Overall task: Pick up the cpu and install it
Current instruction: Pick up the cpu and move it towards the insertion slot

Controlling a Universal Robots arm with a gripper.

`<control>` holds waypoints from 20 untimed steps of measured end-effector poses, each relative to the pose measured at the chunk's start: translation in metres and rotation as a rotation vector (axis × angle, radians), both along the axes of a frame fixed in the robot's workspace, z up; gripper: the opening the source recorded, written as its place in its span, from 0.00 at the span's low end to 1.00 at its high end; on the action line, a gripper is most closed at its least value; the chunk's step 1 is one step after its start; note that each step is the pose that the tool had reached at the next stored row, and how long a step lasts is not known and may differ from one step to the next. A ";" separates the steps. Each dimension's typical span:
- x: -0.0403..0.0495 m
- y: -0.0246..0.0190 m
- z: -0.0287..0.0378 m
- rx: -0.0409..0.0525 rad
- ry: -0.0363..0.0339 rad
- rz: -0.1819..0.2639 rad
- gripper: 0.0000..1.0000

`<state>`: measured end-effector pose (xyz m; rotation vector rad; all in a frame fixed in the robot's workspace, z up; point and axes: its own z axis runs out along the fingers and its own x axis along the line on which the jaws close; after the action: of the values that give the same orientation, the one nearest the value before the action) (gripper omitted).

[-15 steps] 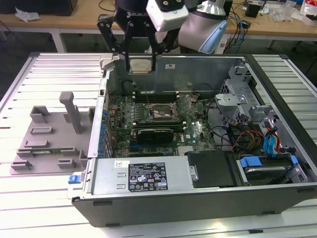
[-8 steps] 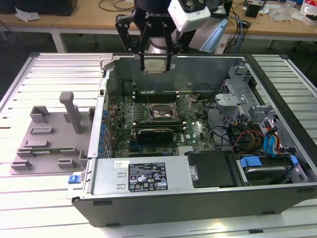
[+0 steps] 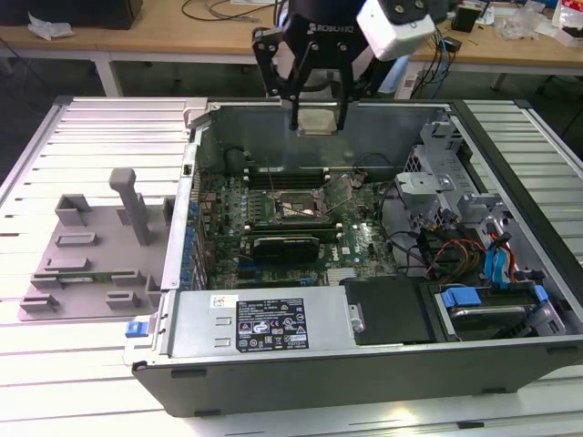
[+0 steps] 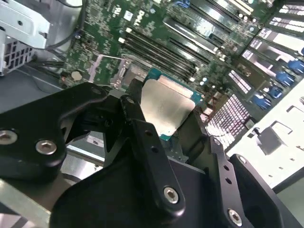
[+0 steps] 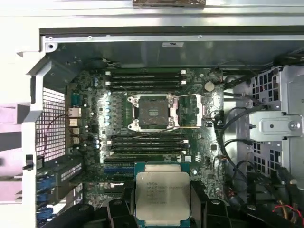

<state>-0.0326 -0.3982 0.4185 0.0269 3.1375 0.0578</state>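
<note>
Scene: an open computer case (image 3: 273,332) lies on its side with its motherboard (image 5: 90,142) facing up. The bare socket (image 5: 151,111) sits near the middle of the board.
Gripper: a black two-finger gripper (image 3: 319,116) hangs well above the socket, set off to one side rather than directly over it. It is closed on the cpu.
Chip: the cpu (image 5: 162,195) is a small flat square with a pale silver metal top and a thin green rim. It is held level between the fingers (image 4: 137,128), clear of the socket and touching nothing else.
Hold: the fingers press on two opposite edges, leaving the metal top and the other two edges free.
Handling: it is likely light, thin and stiff. The smooth metal top would probably slip under a pinch, so the edges are the sound place to hold it.
Fragility: the underside and the socket's contact field are probably delicate. A tilted or forced seating could damage them.
Socket state: its retaining frame looks swung aside, leaving the dark centre exposed.
Nearby: a grey tray (image 3: 91,264) lies outside the case, well apart from the socket on the exterior view's left.
</note>
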 end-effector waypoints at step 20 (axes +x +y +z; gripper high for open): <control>0.0169 0.0000 -0.0260 0.0000 0.0003 0.000 0.55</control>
<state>-0.0157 -0.3981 0.3925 0.0271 3.1378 0.0578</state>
